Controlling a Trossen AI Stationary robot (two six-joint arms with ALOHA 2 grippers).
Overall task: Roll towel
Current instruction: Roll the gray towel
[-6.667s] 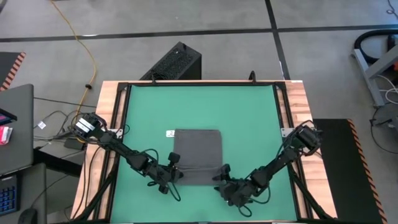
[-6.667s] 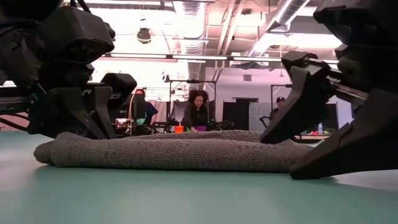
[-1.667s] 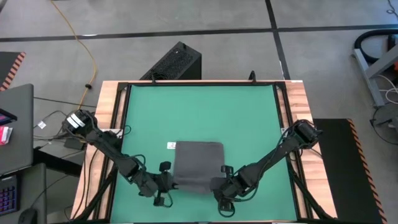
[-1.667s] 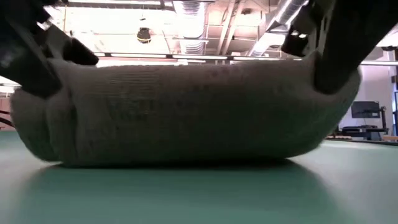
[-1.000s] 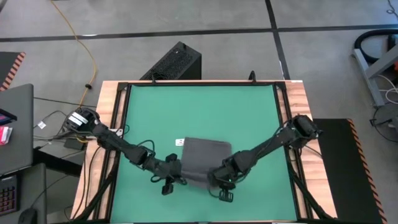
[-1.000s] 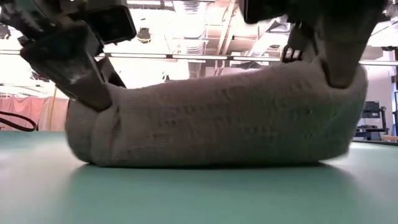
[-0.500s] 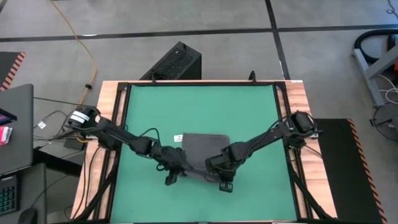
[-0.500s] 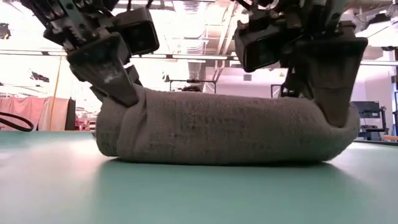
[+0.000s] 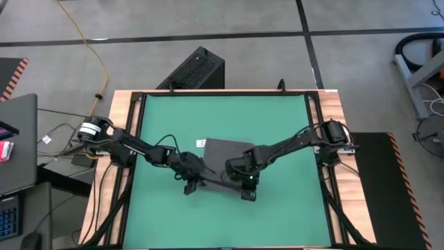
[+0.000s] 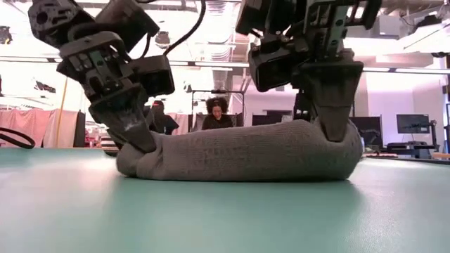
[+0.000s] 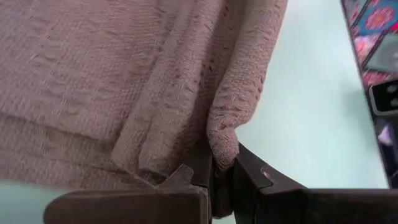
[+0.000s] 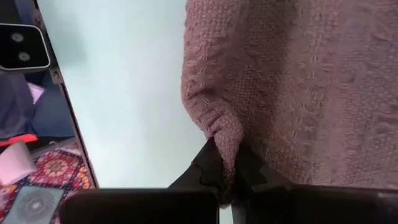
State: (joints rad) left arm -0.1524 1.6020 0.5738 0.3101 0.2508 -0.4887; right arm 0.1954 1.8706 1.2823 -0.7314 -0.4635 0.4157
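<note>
Towel partly rolled, pinched at both ends of the roll by the two grippers.

The towel [image 9: 225, 158] lies near the middle of the green tabletop [image 9: 277, 125]: dark grey, soft, with a coarse knitted weave visible in both wrist views. Seen from table height it forms a thick, rounded, sausage-shaped bundle [image 10: 242, 152] resting on the mat, fold lines showing at its ends. From above, a flat rectangular part extends beyond the roll, with a small white label [image 9: 201, 143] at its far left corner. The left gripper [image 9: 196, 178] has its fingers narrowed onto a bunched fold of cloth at the roll's left end [image 11: 224, 146]. The right gripper [image 9: 243, 178] likewise pinches a fold at the right end [image 12: 225, 146]. The tabletop is smooth and matte, framed by black rails [image 9: 333, 118].
</note>
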